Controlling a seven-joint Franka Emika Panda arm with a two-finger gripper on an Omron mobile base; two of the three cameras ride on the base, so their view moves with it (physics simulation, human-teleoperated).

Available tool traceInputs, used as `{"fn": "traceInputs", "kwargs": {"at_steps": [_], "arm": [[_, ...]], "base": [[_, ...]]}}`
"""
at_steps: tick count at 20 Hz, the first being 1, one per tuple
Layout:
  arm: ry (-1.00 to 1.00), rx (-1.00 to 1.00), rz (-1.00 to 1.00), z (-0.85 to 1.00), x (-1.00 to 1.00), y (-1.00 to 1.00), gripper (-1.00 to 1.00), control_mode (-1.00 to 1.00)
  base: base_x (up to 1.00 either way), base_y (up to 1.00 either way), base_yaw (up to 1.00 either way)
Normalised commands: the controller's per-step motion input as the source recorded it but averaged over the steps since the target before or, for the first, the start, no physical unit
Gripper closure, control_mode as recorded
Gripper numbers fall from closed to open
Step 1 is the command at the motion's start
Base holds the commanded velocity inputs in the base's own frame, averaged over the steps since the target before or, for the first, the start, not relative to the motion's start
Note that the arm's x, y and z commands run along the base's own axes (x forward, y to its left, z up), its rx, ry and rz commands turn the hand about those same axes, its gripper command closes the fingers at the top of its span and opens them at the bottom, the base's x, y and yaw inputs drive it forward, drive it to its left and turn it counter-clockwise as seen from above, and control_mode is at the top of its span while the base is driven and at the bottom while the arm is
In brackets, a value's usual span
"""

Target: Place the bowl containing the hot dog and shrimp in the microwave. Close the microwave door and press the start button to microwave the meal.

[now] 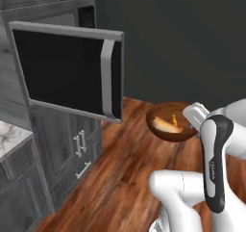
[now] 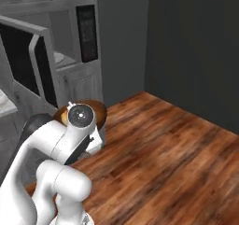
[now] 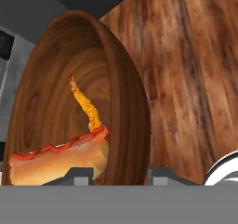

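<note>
While gripper [image 3: 121, 175] clamps bowl [image 3: 125, 102] rim | microwave door [image 1: 67, 72] open | no legible writing

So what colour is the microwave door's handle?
Silver-grey handle on the black-glass microwave door; left base view shows it best.

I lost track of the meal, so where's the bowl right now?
The bowl is held up over the wood floor in the gripper, just right of the open microwave door in the left base view.

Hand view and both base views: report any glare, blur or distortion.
Hand view: bowl looms close and looks stretched, hot dog sharp. Left base view: microwave door glass matte black, no glare, edges soft. Right base view: floor evenly lit, faint sheen.
</note>
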Motion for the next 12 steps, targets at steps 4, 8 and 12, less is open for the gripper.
{"fn": "traceInputs", "kwargs": {"at_steps": [4, 8, 12], "arm": [[0.00, 0.00, 0.00, 0.00, 0.00, 0.00, 1.00, 1.00], [0.00, 0.00, 0.00, 0.00, 0.00, 0.00, 1.00, 1.00], [0.00, 0.00, 0.00, 0.00, 0.00, 0.00, 1.00, 1.00]], "base": [[0.85, -0.49, -0.04], [0.91, -0.26, 0.22], [0.87, -0.13, 0.55]]}}
